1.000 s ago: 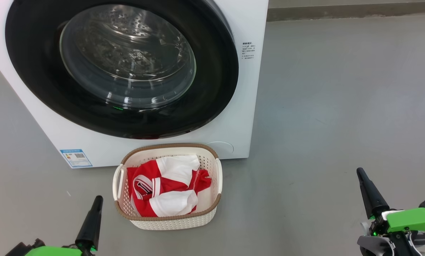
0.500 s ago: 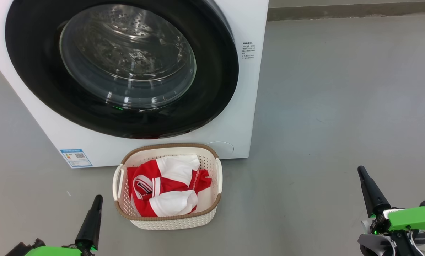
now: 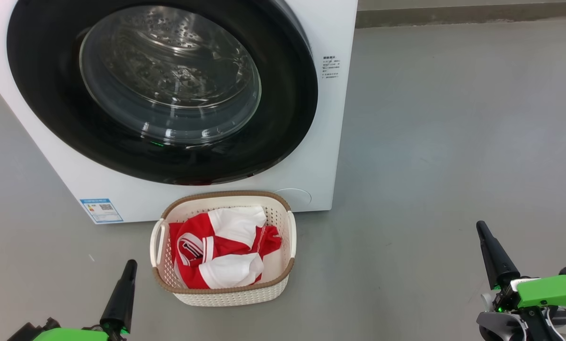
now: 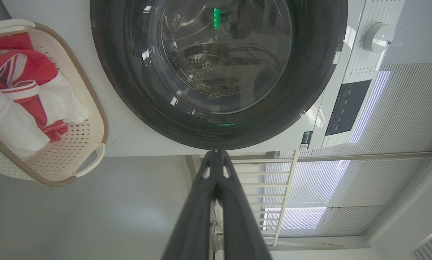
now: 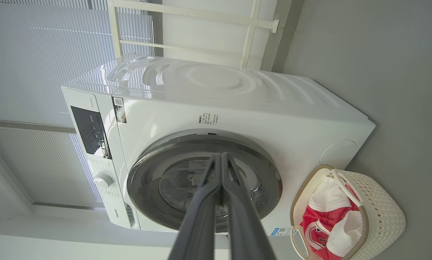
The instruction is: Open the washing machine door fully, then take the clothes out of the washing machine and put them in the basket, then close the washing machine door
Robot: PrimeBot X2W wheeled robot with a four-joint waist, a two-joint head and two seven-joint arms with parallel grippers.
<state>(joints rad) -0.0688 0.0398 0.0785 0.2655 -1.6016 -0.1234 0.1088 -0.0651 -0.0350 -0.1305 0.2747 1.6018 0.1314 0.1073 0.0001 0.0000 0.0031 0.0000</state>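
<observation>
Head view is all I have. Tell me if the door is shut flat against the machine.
Observer: From the right wrist view's side angle, the door lies flush against the machine; I see no gap.
Operator: Give me the state of the grippers.
Observer: The left gripper and right gripper are both closed tip to tip, with nothing held.
Operator: Report what's above the door.
Observer: A white dial and a dark panel sit on the machine's top strip.
</observation>
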